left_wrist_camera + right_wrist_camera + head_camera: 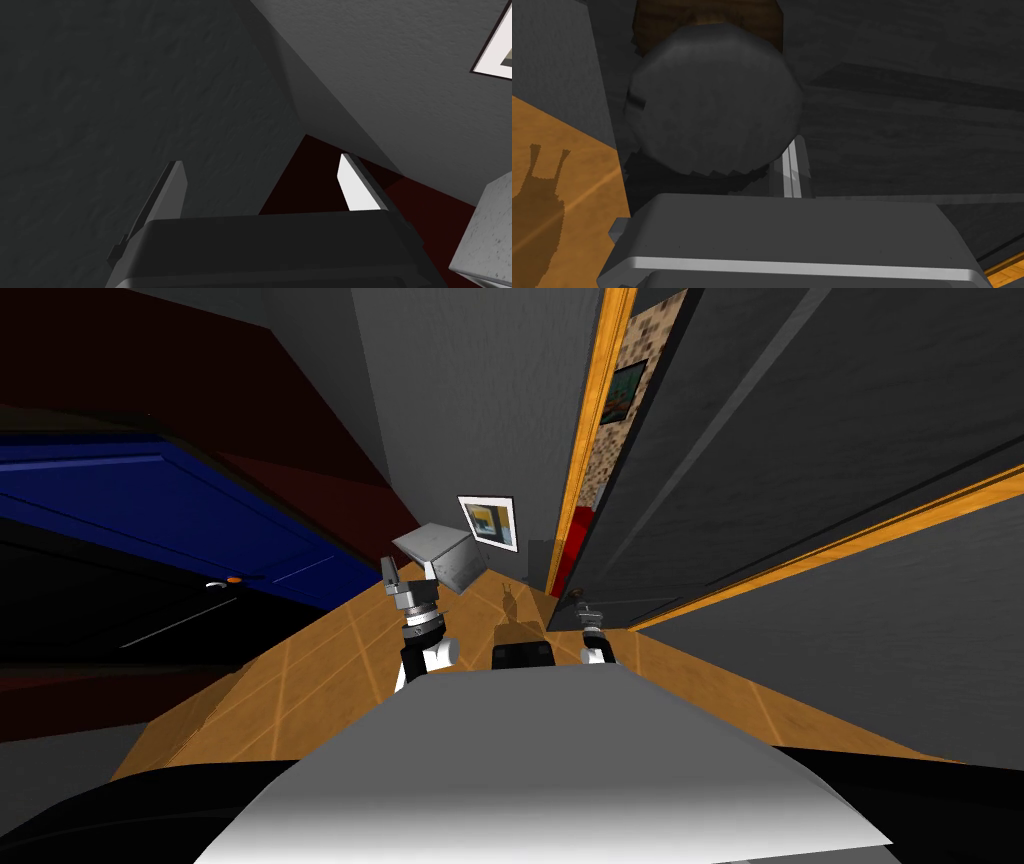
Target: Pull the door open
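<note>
The left gripper (pixel 262 185) is hanging raised beside a grey box (pixel 445 556) with its fingers spread, apparently keeping out of the pull's way. Further right, the dark grey door (pixel 740 458) is standing ajar from its orange frame (pixel 598 408). The right gripper (pixel 587 614) is sitting at the door's free edge, fingers pressed together, tips hidden behind the round knob (pixel 712 95), probably hooking it for leverage.

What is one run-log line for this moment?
right jaws: shut on dark round knob | door: dark grey, narrow gap at orange frame | left jaws: open, holding nothing
</note>
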`<state>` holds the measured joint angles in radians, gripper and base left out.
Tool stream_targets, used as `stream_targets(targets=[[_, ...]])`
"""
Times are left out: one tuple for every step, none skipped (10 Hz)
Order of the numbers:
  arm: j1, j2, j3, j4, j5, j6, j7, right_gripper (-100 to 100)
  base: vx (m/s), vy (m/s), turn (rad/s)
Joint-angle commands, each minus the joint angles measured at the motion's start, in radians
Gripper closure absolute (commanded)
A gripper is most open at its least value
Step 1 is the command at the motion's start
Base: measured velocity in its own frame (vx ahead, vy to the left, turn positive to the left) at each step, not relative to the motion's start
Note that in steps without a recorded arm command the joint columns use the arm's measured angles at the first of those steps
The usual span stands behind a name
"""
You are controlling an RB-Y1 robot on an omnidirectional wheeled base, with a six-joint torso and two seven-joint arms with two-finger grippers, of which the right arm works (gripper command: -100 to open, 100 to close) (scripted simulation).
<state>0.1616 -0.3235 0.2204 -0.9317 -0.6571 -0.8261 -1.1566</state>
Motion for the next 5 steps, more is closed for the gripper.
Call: stream_targets(targets=[[-0.003, 0.017, 0.019, -0.028, 0.011, -0.013, 0.003, -100, -0.005, 0.002, -0.031], [-0.001, 0.017, 0.028, -0.031, -0.003, -0.013, -0.031, -100, -0.033, -0.011, 0.055], [0.0, 0.016, 0.035, -0.033, -0.015, -0.013, -0.063, -100, -0.056, -0.034, 0.104], [0.0, 0.016, 0.035, -0.033, -0.015, -0.013, -0.063, -100, -0.063, -0.032, 0.031], [0.0, 0.016, 0.035, -0.033, -0.015, -0.013, -0.063, -100, -0.036, -0.012, 0.002]])
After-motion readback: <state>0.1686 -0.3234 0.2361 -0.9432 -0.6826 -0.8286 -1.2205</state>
